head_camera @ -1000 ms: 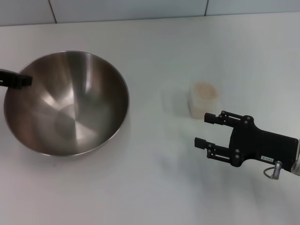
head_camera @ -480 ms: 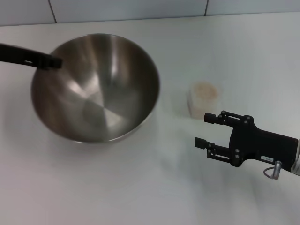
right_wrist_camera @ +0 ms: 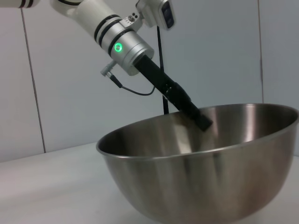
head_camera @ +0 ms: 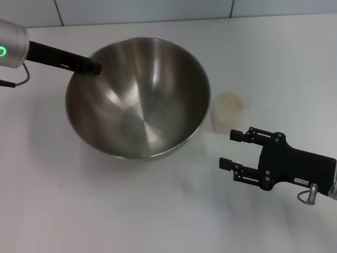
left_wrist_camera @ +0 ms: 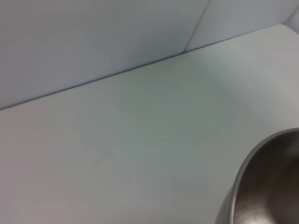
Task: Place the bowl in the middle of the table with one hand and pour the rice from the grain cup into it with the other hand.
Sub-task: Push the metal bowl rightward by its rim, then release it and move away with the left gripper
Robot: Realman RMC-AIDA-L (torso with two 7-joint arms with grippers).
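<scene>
The steel bowl [head_camera: 142,105] is held just above the white table [head_camera: 105,211], near its middle. My left gripper [head_camera: 90,67] is shut on its far left rim; it also shows in the right wrist view [right_wrist_camera: 202,122], reaching over the rim of the bowl [right_wrist_camera: 210,172]. The left wrist view shows only a piece of the bowl's rim [left_wrist_camera: 254,163]. The clear grain cup [head_camera: 227,120] stands just right of the bowl, filled with pale rice [head_camera: 229,101]. My right gripper [head_camera: 230,148] is open and empty, just in front of the cup, apart from it.
A tiled wall [head_camera: 158,10] runs along the table's far edge. Bare tabletop lies in front of the bowl and to the far right.
My left gripper has carried the bowl to the right, from the left side to near the table's middle, close beside the cup. The right gripper has stayed almost still.
</scene>
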